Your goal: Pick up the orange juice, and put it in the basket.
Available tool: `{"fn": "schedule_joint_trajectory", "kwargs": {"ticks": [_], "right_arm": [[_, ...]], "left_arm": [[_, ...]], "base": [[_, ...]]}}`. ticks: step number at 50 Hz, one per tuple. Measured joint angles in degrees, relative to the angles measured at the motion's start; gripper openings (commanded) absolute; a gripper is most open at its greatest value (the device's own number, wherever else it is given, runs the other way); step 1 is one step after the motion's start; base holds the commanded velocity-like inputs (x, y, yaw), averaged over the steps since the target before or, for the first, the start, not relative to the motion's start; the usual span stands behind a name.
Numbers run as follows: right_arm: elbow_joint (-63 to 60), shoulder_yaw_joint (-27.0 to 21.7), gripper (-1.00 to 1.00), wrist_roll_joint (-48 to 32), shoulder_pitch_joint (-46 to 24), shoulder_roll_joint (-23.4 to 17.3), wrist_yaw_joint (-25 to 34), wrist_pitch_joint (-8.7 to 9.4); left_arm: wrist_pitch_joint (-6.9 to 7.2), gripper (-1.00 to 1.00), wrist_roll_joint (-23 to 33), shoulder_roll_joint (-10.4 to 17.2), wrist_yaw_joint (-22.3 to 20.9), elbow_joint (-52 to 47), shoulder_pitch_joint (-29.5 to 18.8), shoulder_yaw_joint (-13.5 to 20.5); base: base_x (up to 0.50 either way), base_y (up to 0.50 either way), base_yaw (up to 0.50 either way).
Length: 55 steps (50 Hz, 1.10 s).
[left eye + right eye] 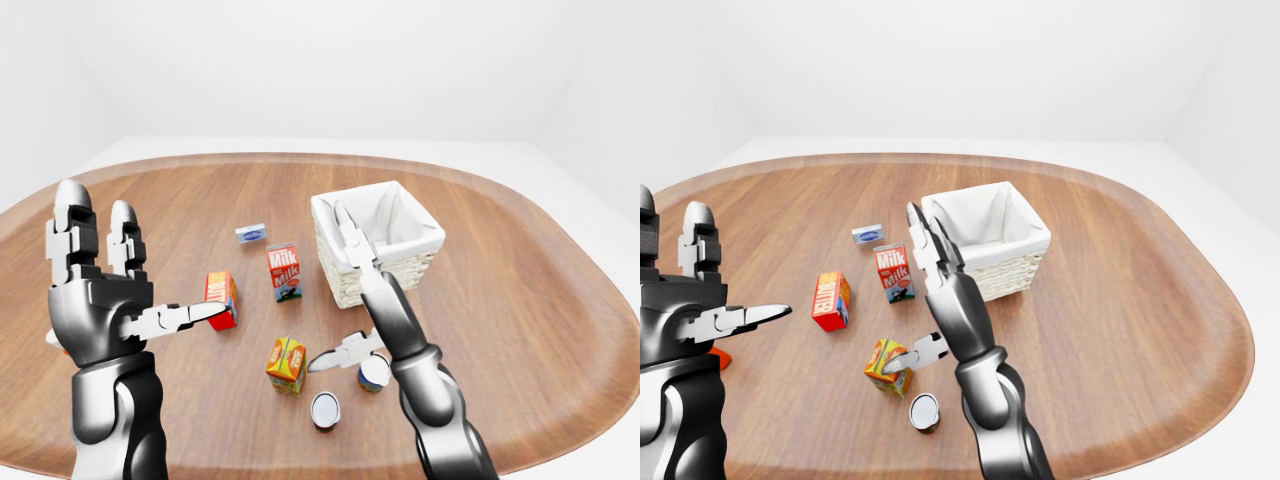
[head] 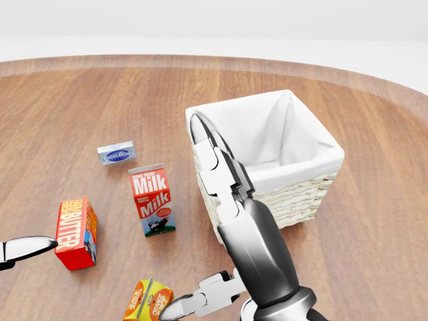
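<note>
- Hovering just right of the juice [image 1: 286, 364], the right hand [image 1: 358, 290] spreads its fingers wide, holding nothing.
- Left of the juice, the left hand [image 1: 100, 295] is raised with fingers wide.
- The basket [image 1: 378, 243] stands above and right of the juice.

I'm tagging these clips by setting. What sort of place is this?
Probably a simulated test room, not a real kitchen: blank white walls, one big oval wooden table, and scattered groceries such as a milk carton and orange juice carton beside a lined wicker basket.
</note>
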Motion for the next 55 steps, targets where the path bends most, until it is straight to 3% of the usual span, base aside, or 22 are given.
{"fn": "schedule_joint_trajectory", "kwargs": {"ticks": [55], "right_arm": [[18.8,5.4,1.0,-7.9,-3.6,4.4,-0.1,0.0]], "left_arm": [[0.0,1.0,-0.2,0.0,0.2,0.1,0.0,0.1]], "base": [[0.0,0.0,0.0]]}}
